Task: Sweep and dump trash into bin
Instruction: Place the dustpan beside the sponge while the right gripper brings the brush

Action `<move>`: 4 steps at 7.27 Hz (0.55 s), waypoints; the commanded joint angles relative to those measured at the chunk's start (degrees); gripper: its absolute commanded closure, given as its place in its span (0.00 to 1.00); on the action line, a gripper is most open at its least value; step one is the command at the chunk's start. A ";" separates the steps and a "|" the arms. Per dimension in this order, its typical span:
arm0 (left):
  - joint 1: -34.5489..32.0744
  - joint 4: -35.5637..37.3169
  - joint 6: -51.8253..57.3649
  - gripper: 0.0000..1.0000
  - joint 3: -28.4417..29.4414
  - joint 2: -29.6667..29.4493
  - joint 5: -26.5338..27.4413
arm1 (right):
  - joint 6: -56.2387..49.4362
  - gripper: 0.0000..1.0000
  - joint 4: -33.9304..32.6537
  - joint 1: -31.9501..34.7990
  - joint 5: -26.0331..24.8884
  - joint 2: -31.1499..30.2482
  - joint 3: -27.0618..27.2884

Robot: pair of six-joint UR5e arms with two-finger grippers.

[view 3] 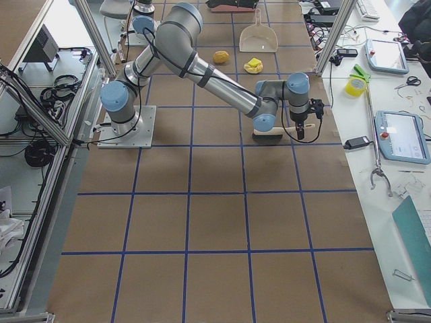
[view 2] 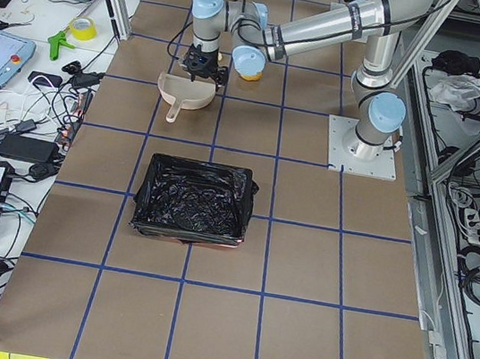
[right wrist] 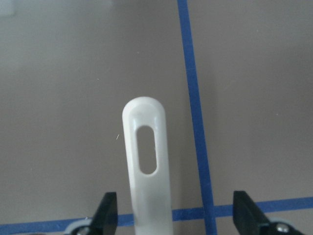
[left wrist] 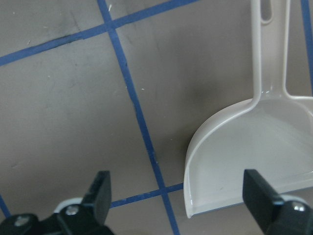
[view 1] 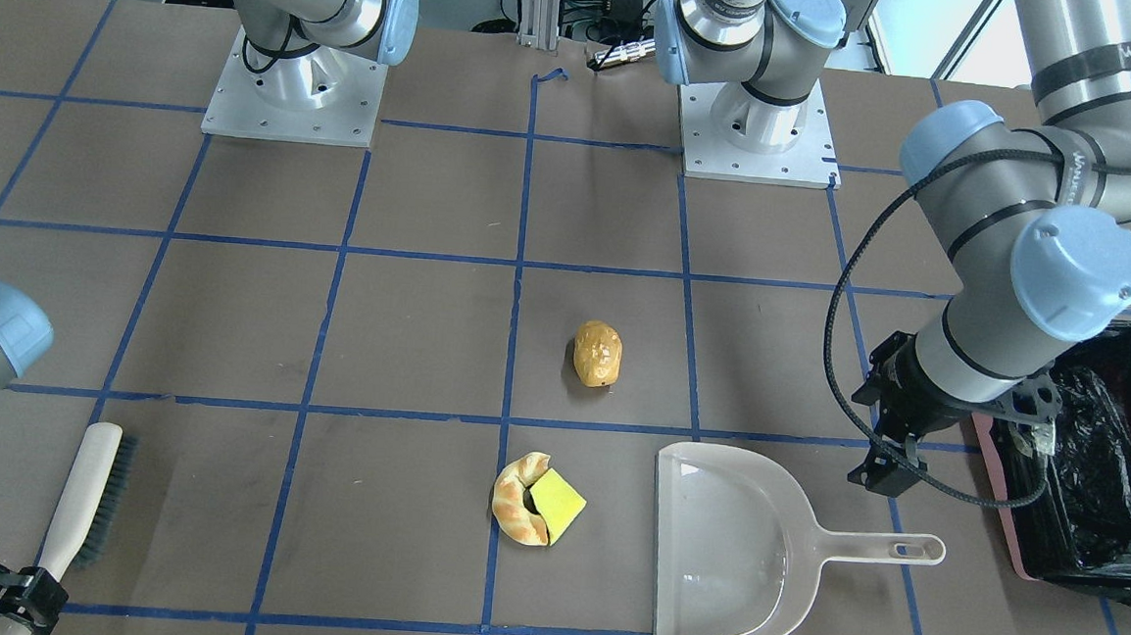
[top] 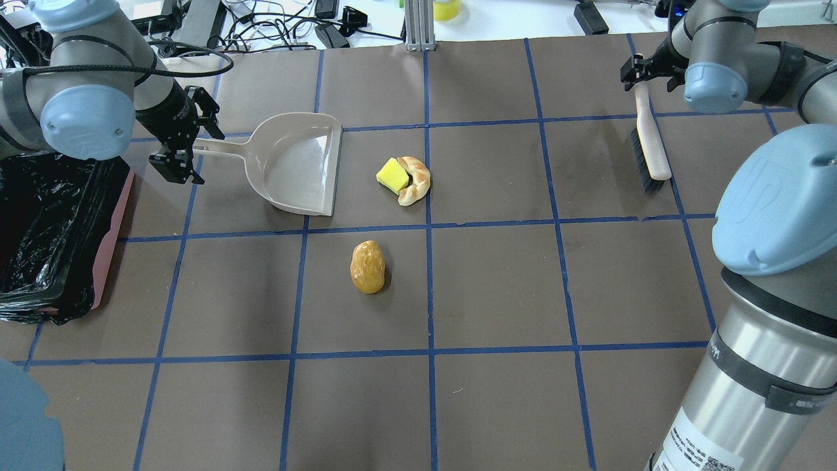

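Observation:
The trash lies mid-table: a golden-brown lump [view 1: 598, 353] [top: 367, 266], and a tan croissant [view 1: 518, 499] [top: 415, 180] curled around a yellow-green sponge [view 1: 557, 503] [top: 392, 175]. The pink bin [view 1: 1001, 501] [top: 112, 229] with its black bag stands at the table's left end. The beige dustpan [view 1: 738, 554] [top: 297, 163] [left wrist: 254, 161] lies between the bin and the croissant. My left gripper [view 1: 885, 474] [top: 175, 163] [left wrist: 178, 186] is open and empty, beside the dustpan's handle end. My right gripper [top: 644, 69] [right wrist: 176, 210] is open, its fingers either side of the brush handle [right wrist: 145, 166].
The brush [view 1: 88, 499] [top: 647, 140] lies flat at the far right of the table, bristles toward the middle. Blue tape lines grid the brown table. Both arm bases [view 1: 294, 95] stand at the robot's edge. Cables and tools lie beyond the far edge.

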 commanded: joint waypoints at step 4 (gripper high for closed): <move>0.01 12.89 -3.64 0.03 2.77 -11.26 4.35 | 0.51 0.76 -0.05 0.08 2.38 0.65 -0.52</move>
